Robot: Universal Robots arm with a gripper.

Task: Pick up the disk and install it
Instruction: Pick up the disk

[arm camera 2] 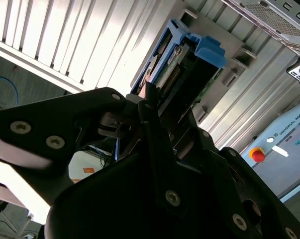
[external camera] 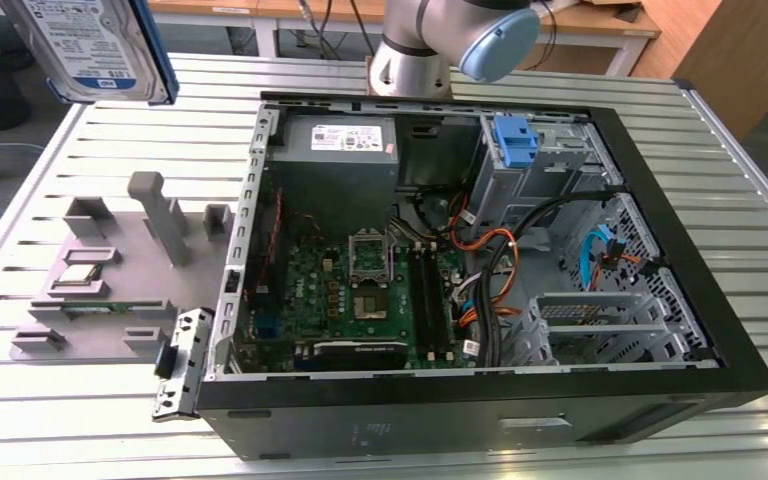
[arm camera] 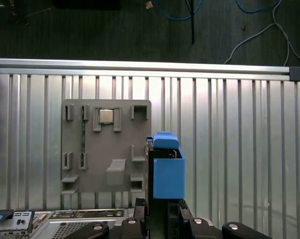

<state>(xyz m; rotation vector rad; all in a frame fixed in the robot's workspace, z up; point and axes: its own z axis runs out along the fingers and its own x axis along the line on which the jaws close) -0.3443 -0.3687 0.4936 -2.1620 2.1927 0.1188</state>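
The disk [external camera: 91, 45], a silver hard drive with a white-and-blue label in a blue carrier, hangs high above the table at the exterior view's far left. In the first wrist view I see the disk [arm camera: 167, 172] edge-on, its blue handle end pointing away from the gripper [arm camera: 162, 211]. The black fingers [arm camera: 182, 211] are closed on it. The second wrist view looks along the gripper [arm camera 2: 162, 107] onto the disk [arm camera 2: 189, 59] held between its fingers. The held disk is above the grey fixture plate, apart from the computer case.
An open computer case [external camera: 491, 405] lies on the slatted aluminium table [external camera: 744, 180], with a grey drive cage and blue bracket [external camera: 518, 140] at its far right corner. A grey fixture plate [external camera: 104, 260] at the exterior view's left holds a processor [external camera: 80, 275]. The arm's base [external camera: 424, 40] stands behind the case.
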